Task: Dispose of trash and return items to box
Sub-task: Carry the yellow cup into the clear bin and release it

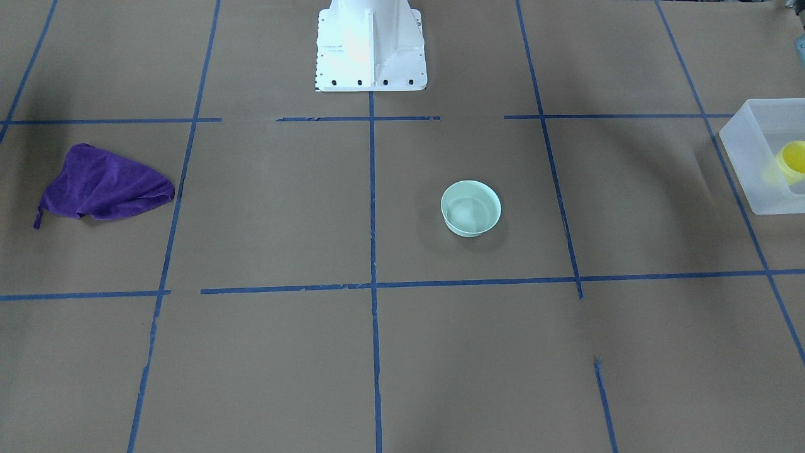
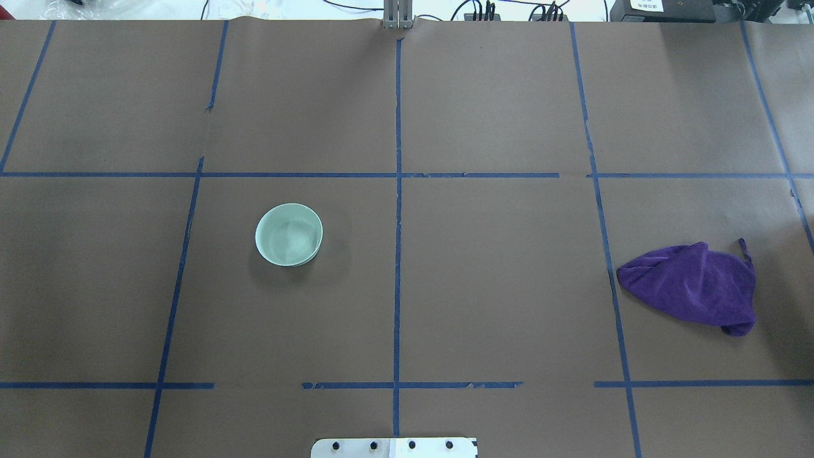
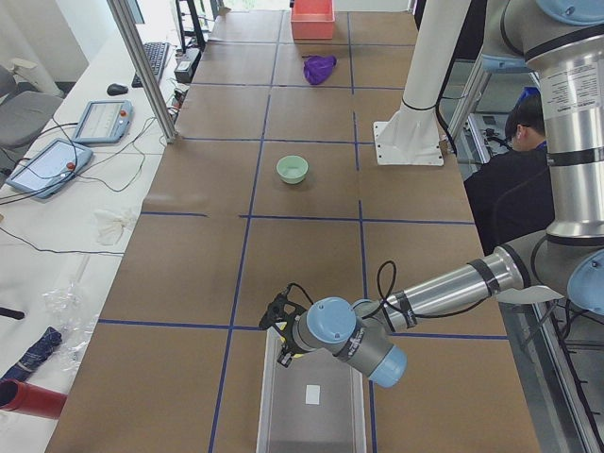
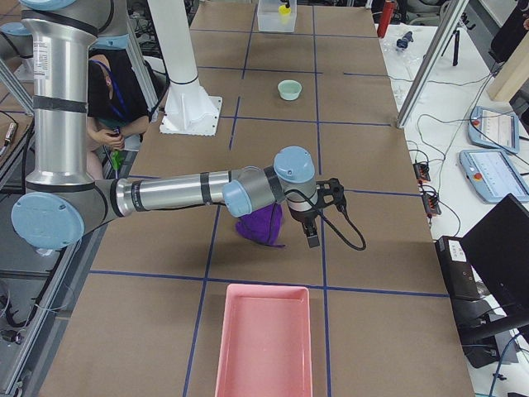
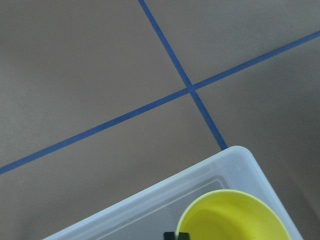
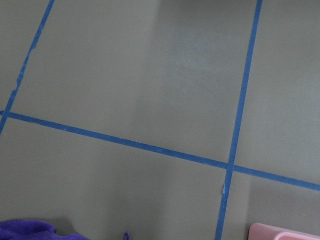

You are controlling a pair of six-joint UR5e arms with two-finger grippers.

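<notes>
The mint-green bowl [image 2: 289,234] stands upright and empty on the table, left of centre; it also shows in the front view [image 1: 471,208]. The yellow cup [image 5: 232,217] is inside a corner of the frosted white box [image 5: 150,205], seen at the front view's right edge too [image 1: 793,158]. My left gripper [image 5: 177,235] shows only as two dark tips close together at the cup's rim, and looks shut on it. In the left side view it hangs over the box's far end [image 3: 283,326]. My right gripper [image 4: 318,222] hovers beside the purple cloth [image 4: 260,225]; it is wide open and empty.
The purple cloth [image 2: 693,286] lies crumpled on the table's right side. A pink tray [image 4: 264,339] sits at the right end, past the cloth. The white robot base [image 1: 371,47] stands at the table's near edge. A person sits behind the robot.
</notes>
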